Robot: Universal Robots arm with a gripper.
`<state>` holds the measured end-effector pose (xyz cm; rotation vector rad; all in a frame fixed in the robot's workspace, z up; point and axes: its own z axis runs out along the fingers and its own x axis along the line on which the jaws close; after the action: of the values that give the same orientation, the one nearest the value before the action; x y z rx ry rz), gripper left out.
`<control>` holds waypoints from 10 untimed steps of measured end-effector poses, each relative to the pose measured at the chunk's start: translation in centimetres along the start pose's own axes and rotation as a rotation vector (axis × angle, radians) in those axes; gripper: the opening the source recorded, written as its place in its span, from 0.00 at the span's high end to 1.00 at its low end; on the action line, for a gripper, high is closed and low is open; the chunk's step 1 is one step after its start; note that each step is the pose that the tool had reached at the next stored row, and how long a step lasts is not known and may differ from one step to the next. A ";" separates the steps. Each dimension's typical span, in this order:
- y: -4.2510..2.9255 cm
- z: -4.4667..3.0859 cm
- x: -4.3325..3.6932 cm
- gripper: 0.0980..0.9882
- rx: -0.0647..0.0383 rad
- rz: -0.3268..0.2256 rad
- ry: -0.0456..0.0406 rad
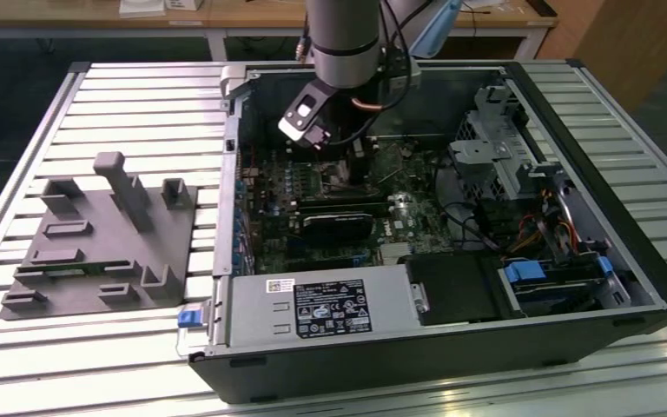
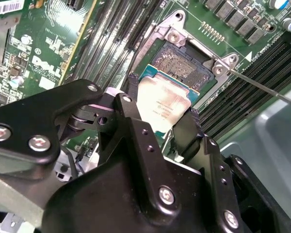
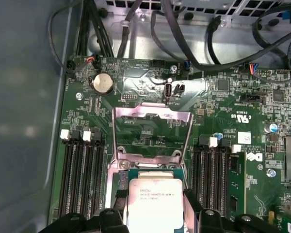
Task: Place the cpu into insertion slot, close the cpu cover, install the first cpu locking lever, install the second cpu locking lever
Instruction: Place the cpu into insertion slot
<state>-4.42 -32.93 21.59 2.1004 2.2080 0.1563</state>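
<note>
Scene: An open computer case (image 1: 450,356) lay on its side on a slatted metal table (image 1: 136,87). In the exterior view the robot arm (image 1: 343,39) reached down into the far part of the case.
Gripper: In the second wrist view the gripper (image 2: 161,109) was closed to the chip's width. Its two black fingers (image 2: 188,130) pinched opposite edges of the cpu.
Cpu: The cpu (image 2: 165,99), silvery face up, was held over the insertion slot and covered part of it. Whether it touched the socket could not be told.
Insertion slot: The insertion slot (image 2: 182,63), with part of its dark pin field uncovered, sat in the green motherboard (image 3: 136,82). Banks of long black memory slots (image 3: 80,174) flanked it on both sides.
Cpu cover: The cpu cover (image 3: 151,113) stood swung open beside the socket. In the first wrist view, green board showed through its central window.
Lever: A thin metal lever (image 2: 262,88) ran out from one corner of the socket and over the neighbouring memory slots.
Board: A round coin cell (image 3: 102,83) and a tangle of black cables (image 3: 184,34) lay beyond the cover, toward the case wall.
Surroundings: A grey moulded fixture (image 1: 96,248) with upright pegs rested on the table, beside the case on the exterior view's left. A labelled power supply (image 1: 310,308) filled the case's near side.
</note>
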 end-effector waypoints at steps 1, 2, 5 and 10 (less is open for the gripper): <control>-0.08 0.08 0.02 0.51 0.000 0.000 -0.0007; -0.14 0.17 0.04 0.51 0.000 0.000 -0.0017; -0.29 0.47 0.08 0.51 0.000 -0.001 -0.0036; -0.34 0.68 0.08 0.51 0.000 -0.001 -0.0042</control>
<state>-4.67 -32.85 20.87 2.0982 2.2065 0.1513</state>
